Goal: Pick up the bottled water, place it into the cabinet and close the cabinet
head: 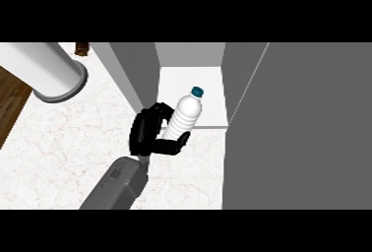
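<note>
The bottled water (pixel 187 112) is a white ribbed bottle with a teal cap, leaning slightly to the right. My left hand (pixel 147 129) is shut on its lower half, fingers curled round from the left and the thumb below it. Hand and bottle are at the front edge of the open cabinet's white floor (pixel 207 78). The cabinet's grey left wall (pixel 134 74) stands just left of the hand. Its large grey door (pixel 305 128) stands open on the right. My right hand does not show.
A big white cylinder (pixel 45 69) lies at the upper left on the marble counter (pixel 65 147). A brown wooden surface (pixel 11 106) borders the counter at the far left. The open door fills the right side of the view.
</note>
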{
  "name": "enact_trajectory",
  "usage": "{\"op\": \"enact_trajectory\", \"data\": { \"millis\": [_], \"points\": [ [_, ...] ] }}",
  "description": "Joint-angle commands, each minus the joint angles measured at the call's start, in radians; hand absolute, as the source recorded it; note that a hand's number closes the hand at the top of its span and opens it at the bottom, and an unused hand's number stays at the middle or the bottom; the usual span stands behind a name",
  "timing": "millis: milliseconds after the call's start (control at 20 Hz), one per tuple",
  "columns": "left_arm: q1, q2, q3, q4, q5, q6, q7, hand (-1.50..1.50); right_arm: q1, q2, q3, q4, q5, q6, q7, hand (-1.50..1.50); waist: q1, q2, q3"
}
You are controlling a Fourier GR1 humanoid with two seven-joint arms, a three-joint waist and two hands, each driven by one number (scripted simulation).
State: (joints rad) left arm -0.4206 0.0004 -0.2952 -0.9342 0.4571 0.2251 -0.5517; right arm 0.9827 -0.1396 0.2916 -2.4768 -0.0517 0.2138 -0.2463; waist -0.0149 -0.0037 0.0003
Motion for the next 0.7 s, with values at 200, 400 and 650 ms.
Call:
{"op": "enact_trajectory", "data": {
  "millis": [200,400,650],
  "points": [
    [-0.219,0.0,-0.116,0.006,0.062,0.262,0.121,1.5,0.042,-0.022,-0.046,-0.07,-0.08,0.039,-0.022,-1.5,-0.023,0.002,0.0],
    [-0.265,0.0,-0.159,0.045,0.053,0.323,0.182,1.5,0.026,-0.007,-0.026,-0.069,-0.067,0.018,0.015,-1.5,-0.011,0.003,0.0],
    [-0.463,0.0,-0.097,0.275,0.143,0.36,0.167,1.5,-0.002,-0.043,-0.102,-0.036,-0.121,0.069,-0.007,-1.5,-0.042,0.013,0.0]
  ]
}}
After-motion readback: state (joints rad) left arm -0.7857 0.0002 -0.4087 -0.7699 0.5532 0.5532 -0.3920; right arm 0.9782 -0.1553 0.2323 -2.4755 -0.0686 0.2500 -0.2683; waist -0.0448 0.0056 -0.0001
